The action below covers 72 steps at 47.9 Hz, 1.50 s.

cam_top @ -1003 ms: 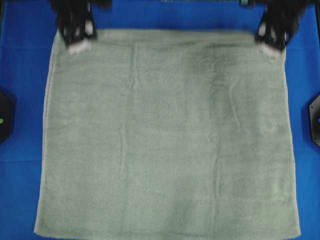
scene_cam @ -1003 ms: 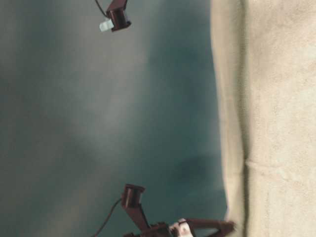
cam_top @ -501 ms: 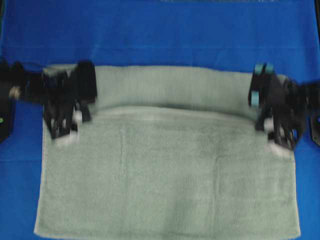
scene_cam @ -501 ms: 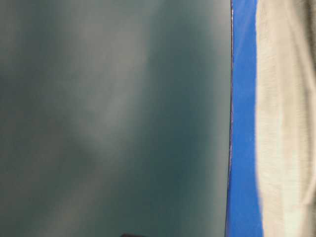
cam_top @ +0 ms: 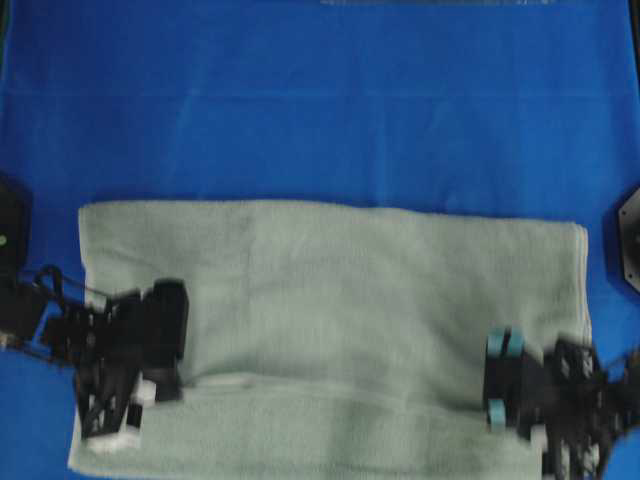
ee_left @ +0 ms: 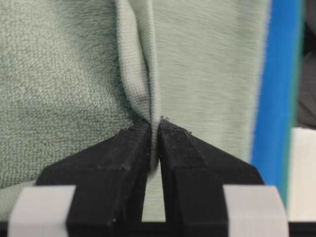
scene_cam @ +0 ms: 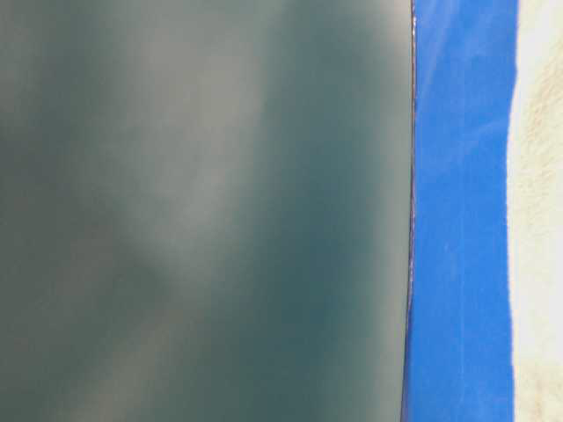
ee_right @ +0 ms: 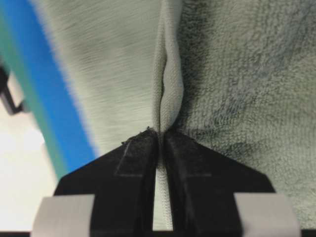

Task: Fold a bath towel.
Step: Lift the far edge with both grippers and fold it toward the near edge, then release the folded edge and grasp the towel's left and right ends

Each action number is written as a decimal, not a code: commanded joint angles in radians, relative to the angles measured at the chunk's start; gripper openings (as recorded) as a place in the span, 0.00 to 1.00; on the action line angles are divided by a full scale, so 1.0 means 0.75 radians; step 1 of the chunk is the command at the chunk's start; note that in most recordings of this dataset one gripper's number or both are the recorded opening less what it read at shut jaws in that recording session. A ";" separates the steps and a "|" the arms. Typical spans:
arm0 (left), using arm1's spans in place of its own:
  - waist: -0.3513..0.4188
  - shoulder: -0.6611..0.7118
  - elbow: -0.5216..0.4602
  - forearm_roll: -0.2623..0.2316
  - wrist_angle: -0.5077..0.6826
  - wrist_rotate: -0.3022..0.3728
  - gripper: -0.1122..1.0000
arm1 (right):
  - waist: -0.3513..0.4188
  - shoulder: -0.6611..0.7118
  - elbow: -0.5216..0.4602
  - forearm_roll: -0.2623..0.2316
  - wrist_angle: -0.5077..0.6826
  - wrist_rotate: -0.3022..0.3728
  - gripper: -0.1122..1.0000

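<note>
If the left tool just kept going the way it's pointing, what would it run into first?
The left tool is already shut on a hemmed edge of the bath towel. Straight ahead there is only more of that towel, so it would likely push into the cloth first, though depth is hard to judge.

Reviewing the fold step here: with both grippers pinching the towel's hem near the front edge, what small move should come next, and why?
Probably carry the hem a little further to the near edge, then release. The left gripper and right gripper are shut on the bath towel, and a strip of its lower layer shows beyond the folded edge.
</note>
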 commanded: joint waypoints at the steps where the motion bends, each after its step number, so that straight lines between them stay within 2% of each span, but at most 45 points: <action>1: -0.084 0.027 -0.065 -0.002 -0.018 -0.035 0.14 | 0.076 0.049 -0.088 0.000 -0.012 0.051 0.16; 9: -0.155 0.088 -0.119 0.002 -0.018 -0.051 0.14 | 0.160 0.135 -0.168 0.000 0.000 0.123 0.16; 14: -0.151 0.108 -0.121 0.002 -0.018 -0.051 0.14 | 0.172 0.157 -0.180 0.000 -0.010 0.133 0.16; 29: -0.250 0.164 -0.205 0.002 -0.057 -0.051 0.14 | 0.186 0.170 -0.182 0.000 -0.010 0.151 0.16; 44: -0.229 0.166 -0.215 0.002 -0.031 -0.033 0.17 | 0.182 0.164 -0.176 0.002 0.000 0.170 0.17; 46: -0.219 0.166 -0.215 0.002 -0.016 -0.033 0.23 | 0.178 0.162 -0.178 -0.002 0.000 0.180 0.23; 50: -0.182 0.153 -0.225 0.002 0.039 -0.031 0.44 | 0.172 0.139 -0.182 -0.008 0.020 0.186 0.45; 52: -0.160 0.139 -0.233 0.008 0.074 -0.022 0.56 | 0.170 0.115 -0.184 -0.022 0.043 0.188 0.57; 55: -0.123 0.100 -0.241 0.037 0.151 -0.010 0.72 | 0.164 0.063 -0.186 -0.063 0.090 0.198 0.69; 58: -0.078 0.047 -0.252 0.072 0.243 0.014 0.83 | 0.141 -0.002 -0.186 -0.117 0.153 0.202 0.67; 61: -0.027 -0.008 -0.256 0.110 0.327 0.041 0.80 | 0.108 -0.061 -0.182 -0.170 0.223 0.211 0.63; 66: 0.070 -0.115 -0.252 0.180 0.450 0.090 0.74 | 0.037 -0.157 -0.153 -0.270 0.372 0.213 0.64; 72: 0.198 -0.229 -0.225 0.254 0.550 0.121 0.75 | -0.131 -0.274 -0.059 -0.407 0.575 0.213 0.64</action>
